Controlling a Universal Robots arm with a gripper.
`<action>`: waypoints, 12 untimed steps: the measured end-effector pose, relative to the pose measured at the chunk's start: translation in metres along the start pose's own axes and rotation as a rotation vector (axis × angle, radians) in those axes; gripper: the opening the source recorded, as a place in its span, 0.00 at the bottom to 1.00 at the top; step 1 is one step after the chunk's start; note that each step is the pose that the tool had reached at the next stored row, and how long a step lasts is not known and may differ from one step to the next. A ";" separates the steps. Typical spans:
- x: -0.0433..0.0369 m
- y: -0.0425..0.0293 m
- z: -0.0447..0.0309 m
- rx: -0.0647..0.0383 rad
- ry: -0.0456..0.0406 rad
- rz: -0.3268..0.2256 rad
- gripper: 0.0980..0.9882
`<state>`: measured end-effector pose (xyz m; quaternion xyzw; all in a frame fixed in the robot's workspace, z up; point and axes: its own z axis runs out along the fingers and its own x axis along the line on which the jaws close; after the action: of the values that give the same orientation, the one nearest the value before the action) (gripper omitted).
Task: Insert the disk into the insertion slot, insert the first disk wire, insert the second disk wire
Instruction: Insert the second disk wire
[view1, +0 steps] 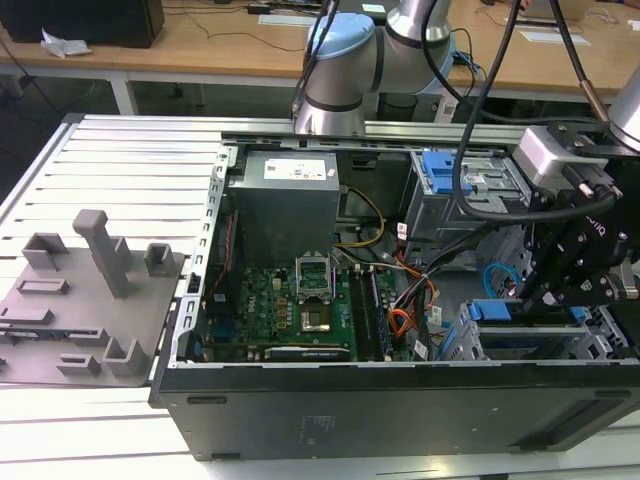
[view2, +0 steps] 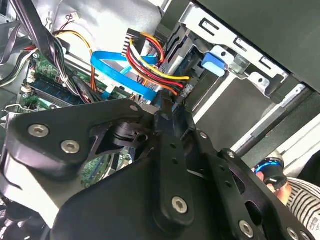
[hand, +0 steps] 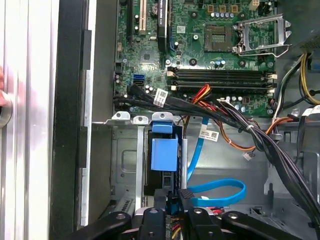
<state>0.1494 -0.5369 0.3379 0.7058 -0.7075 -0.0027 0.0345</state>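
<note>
The disk (view1: 530, 338) already sits in the slot (view1: 470, 345) at the front corner of the open case (view1: 400, 400), on the exterior view's right: its blue frame shows inside the silver cage, so the first step looks done. In the first wrist view the disk's blue frame (hand: 164, 154) stands just ahead of the claw (hand: 172, 200), seated between the cage rails.

The work now appears to be at the wire steps. The claw (view1: 535, 295) hangs low over the disk, directly above the slot. In the second wrist view its two fingers (view2: 167, 125) stand close together, tips at the disk's connector end, where a bundle of red, yellow and black wires (view2: 150, 62) runs to a dark plug. They seem to pinch something small and dark there, but I cannot tell whether it is a plug or which wire it belongs to.

The blue wire (hand: 220, 192) loops just beside the claw in the first wrist view, one end rising toward the motherboard (hand: 200, 50), the other curving back to the claw's tips. Whether either wire is fully seated on the disk is hidden behind the fingers, so the last two steps cannot be judged finished.
</note>
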 end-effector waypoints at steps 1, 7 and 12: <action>0.0003 0.0004 -0.0067 0.000 -0.0003 0.000 0.16; 0.0016 0.0021 -0.0383 0.000 0.0000 0.000 0.01; 0.0018 0.0210 -0.0374 0.005 -0.0002 0.000 0.01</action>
<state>0.1304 -0.5370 0.3764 0.7059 -0.7076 -0.0010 0.0328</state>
